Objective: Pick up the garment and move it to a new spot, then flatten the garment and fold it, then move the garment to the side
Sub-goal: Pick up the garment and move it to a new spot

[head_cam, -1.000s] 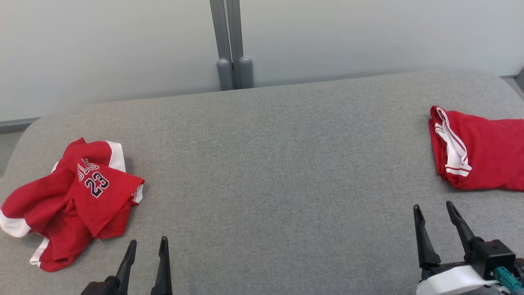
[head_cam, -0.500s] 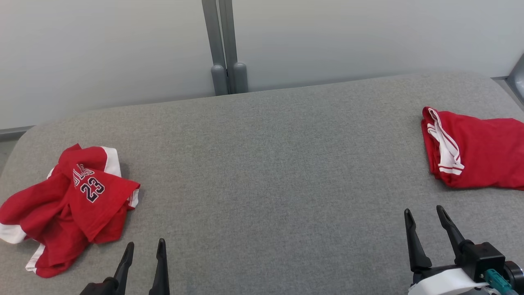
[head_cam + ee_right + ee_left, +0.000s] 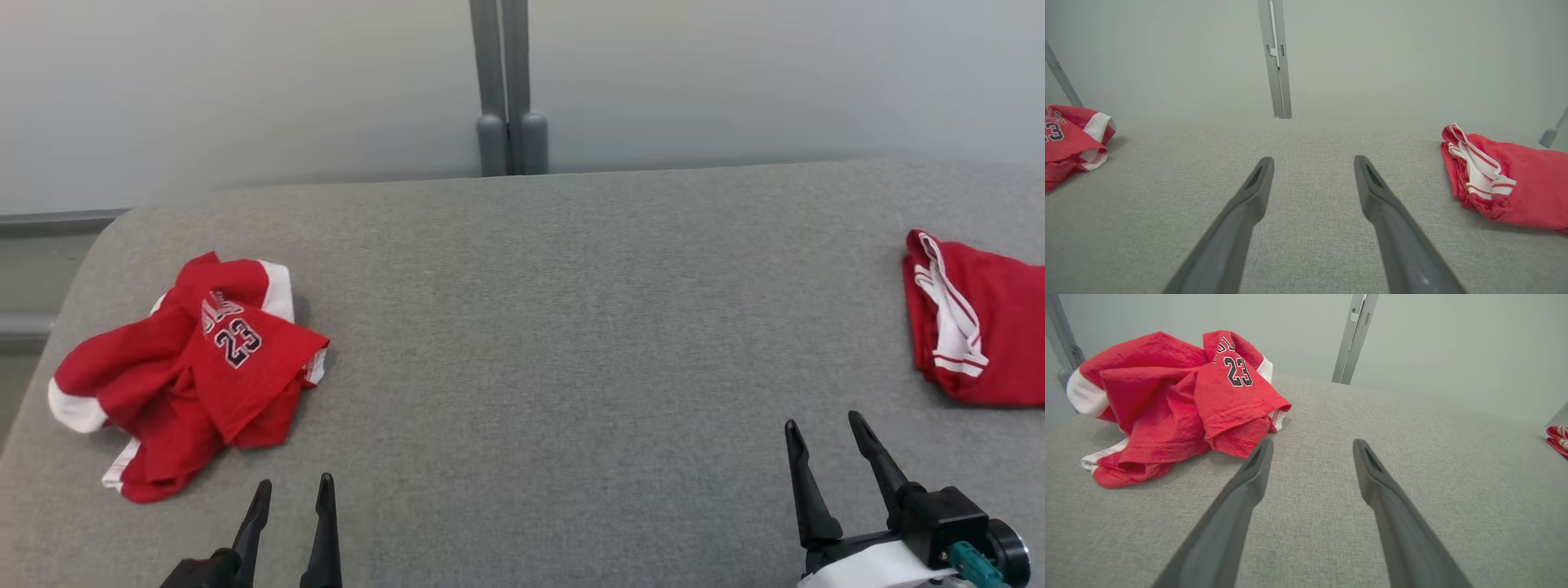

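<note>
Crumpled red jersey numbered 23 [image 3: 192, 376] lies unmoved, left on the grey fabric tabletop [image 3: 555, 327], near the open left hand [image 3: 295, 482]; the right hand [image 3: 823, 420] stays open near a folded red garment [image 3: 992, 327]; the robot's head and both hands have shifted.

The head camera looks down from above across the grey table [image 3: 522, 327] toward the back wall [image 3: 245, 82]. Both wrist cameras sit low, near the tabletop, facing that wall; all three share the upright post [image 3: 1276, 61] and crumpled red shirt [image 3: 1167, 396].
</note>
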`<state>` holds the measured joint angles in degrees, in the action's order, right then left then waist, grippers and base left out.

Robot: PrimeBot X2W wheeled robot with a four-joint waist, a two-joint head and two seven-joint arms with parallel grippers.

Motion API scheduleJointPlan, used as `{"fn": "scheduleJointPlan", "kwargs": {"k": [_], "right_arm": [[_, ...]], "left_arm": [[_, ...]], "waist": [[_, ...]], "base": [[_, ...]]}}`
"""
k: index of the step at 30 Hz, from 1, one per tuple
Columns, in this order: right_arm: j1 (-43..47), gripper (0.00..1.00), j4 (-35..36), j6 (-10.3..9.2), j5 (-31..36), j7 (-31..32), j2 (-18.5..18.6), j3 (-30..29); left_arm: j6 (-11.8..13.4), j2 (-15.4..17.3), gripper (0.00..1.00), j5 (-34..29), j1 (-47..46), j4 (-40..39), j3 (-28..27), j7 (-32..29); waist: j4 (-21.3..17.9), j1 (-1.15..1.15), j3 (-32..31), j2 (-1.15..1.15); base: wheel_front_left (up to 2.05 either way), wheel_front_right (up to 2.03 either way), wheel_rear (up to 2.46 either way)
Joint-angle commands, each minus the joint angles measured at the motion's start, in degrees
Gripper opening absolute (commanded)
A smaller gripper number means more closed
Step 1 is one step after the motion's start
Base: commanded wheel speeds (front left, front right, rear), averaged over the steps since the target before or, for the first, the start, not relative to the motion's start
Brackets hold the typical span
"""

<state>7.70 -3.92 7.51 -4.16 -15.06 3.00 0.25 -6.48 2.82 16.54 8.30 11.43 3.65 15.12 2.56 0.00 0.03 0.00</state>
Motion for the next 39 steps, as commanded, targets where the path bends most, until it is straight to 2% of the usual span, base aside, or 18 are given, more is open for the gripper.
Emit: {"fn": "scheduleJointPlan", "kwargs": {"k": [1, 9, 12, 17, 23, 28, 34, 39], "right_arm": [[0.7, 1.0, 0.13, -0.03, -0.52, -0.15, 0.02, 0.34], [-1.21, 1.0, -0.68, -0.03, -1.3, -0.15, 0.13, 3.75], [-1.72, 1.0, -0.95, -0.03, -1.37, -0.15, 0.68, 4.45], [-1.79, 1.0, -1.03, -0.03, -1.26, -0.15, 1.01, 4.86], [-3.69, 1.0, -0.77, -0.03, -0.85, -0.15, 1.81, 6.09], [-8.14, 1.0, -0.38, -0.03, -0.37, -0.15, 3.17, 7.51], [-13.22, 1.0, -0.26, -0.03, -0.36, -0.15, 2.87, 8.61], [-14.48, 1.0, -0.88, -0.03, -0.76, -0.15, 1.95, 8.72]], "left_arm": [[0.28, 0.16, 1.0, -0.18, 0.3, 0.09, -0.27, 0.01], [0.82, 0.15, 1.0, 0.13, 2.54, 0.0, -1.87, 0.0], [0.78, 0.15, 1.0, 0.28, 2.51, -0.27, -2.34, 0.01], [0.56, 0.15, 1.0, 1.28, 0.73, -0.99, -2.49, 0.01], [-0.57, 0.14, 1.0, 0.22, -7.21, 0.47, 0.87, 0.01], [-0.97, 0.14, 1.0, 0.49, -20.15, 8.0, 4.19, 0.0], [-0.97, 1.96, 1.0, 1.76, -34.92, 23.27, 4.34, 0.0], [0.51, 3.38, 1.0, 3.15, -42.04, 39.01, 2.17, -0.82]], "waist": [[5.3, 0.0, -0.26, 0.0], [13.92, 0.0, -0.82, 0.0], [15.5, 0.0, -0.8, 0.0], [15.9, 0.0, 0.15, 0.0], [14.11, 0.0, 5.18, 0.0], [10.88, 0.0, 12.37, 0.0], [5.46, 0.0, 19.21, 0.0], [2.05, 0.0, 20.33, 0.0]], "base": [[0.0, 0.0, 0.0], [0.0, 0.0, 0.0], [0.0, 0.0, 0.0], [0.0, 0.0, 0.0], [0.0, 0.0, 0.0], [0.0, 0.0, 0.0], [0.0, 0.0, 0.0], [0.0, 0.0, 0.0]]}}
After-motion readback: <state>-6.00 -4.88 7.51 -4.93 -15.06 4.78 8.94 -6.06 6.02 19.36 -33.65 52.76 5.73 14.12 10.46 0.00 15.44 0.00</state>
